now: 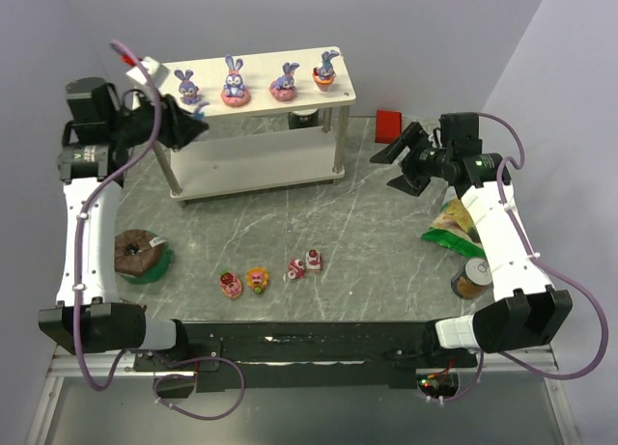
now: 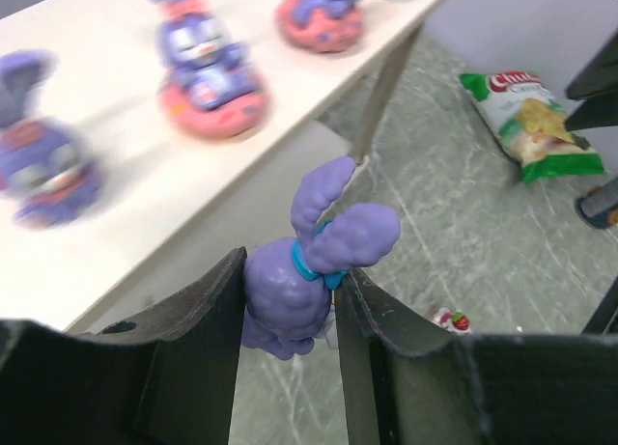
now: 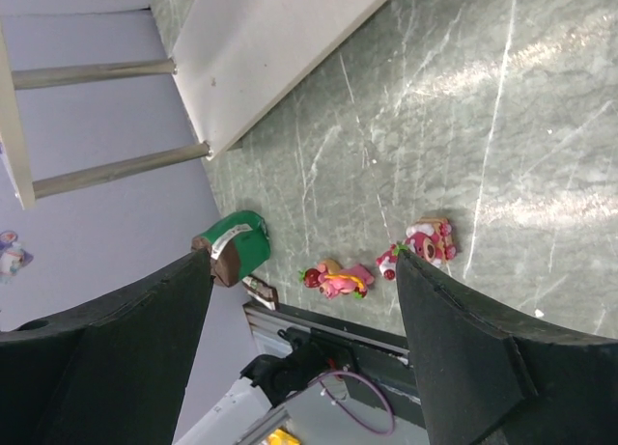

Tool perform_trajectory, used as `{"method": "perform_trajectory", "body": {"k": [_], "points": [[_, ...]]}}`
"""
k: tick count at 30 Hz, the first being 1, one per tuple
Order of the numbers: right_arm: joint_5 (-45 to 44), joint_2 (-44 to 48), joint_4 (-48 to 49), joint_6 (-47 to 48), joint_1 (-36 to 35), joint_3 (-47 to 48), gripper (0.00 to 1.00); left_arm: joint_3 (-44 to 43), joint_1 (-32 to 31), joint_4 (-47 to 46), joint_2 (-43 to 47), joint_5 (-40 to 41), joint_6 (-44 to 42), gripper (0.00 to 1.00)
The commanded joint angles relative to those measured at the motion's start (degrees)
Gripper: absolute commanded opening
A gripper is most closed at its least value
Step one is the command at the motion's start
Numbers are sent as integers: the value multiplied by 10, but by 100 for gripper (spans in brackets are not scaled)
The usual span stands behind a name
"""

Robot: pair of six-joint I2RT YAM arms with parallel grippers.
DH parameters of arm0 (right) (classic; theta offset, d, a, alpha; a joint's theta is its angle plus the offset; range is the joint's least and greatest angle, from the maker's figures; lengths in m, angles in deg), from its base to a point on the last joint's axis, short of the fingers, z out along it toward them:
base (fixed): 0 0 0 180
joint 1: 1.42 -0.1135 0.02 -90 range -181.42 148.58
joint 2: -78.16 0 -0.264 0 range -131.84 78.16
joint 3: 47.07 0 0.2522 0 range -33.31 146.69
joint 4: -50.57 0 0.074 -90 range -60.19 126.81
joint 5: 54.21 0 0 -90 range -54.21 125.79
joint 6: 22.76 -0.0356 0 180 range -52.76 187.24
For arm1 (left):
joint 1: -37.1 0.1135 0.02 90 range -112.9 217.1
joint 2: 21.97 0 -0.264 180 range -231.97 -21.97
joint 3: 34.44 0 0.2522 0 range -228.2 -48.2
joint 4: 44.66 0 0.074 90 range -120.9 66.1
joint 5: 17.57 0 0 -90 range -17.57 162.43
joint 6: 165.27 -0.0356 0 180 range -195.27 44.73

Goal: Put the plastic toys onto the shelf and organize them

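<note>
The left gripper (image 2: 294, 271) is pinching a purple bunny (image 2: 287, 305) by its body. The ears stick up free above the fingers, so the toy stays upright and could be stood straight down on its base. It hangs just beside the near left edge of the top board of the shelf (image 1: 251, 160), where four bunnies (image 1: 233, 81) already stand in a line. The near strip of that board at the left end is bare, which looks like the spot meant for this one. The right gripper (image 1: 390, 171) has its jaws spread with nothing between them. It sits off to the right of the shelf near a red block (image 1: 389, 125), probably parked there to keep out of the left arm's way. Four sweets (image 1: 257, 278) lie loose on the table (image 1: 386, 252) in the near middle, well apart from the shelf, so roughly half the job seems left. Setting the bunny down will need care not to knock the leftmost one in the line
</note>
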Motion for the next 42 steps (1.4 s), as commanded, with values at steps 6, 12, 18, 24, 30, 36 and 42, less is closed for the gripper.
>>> {"method": "perform_trajectory", "body": {"k": [6,12,18,24,30,36,42], "points": [[26,-39,13,22,6,62,83,-37,175,-118,-32,-227,103,1],[37,-52,27,16,5,61,82,0,206,-309,-69,-307,247,1],[39,-51,43,9,4,51,82,-49,215,-338,-135,-329,275,1],[36,-44,57,0,5,36,82,-62,224,-483,-191,-370,408,1],[30,-38,69,-11,5,22,81,-43,227,-757,-228,-407,623,1],[27,-37,74,-18,4,18,81,-60,227,-871,-268,-415,727,1],[23,-39,72,-18,4,20,80,-60,227,-864,-278,-419,721,1]]}}
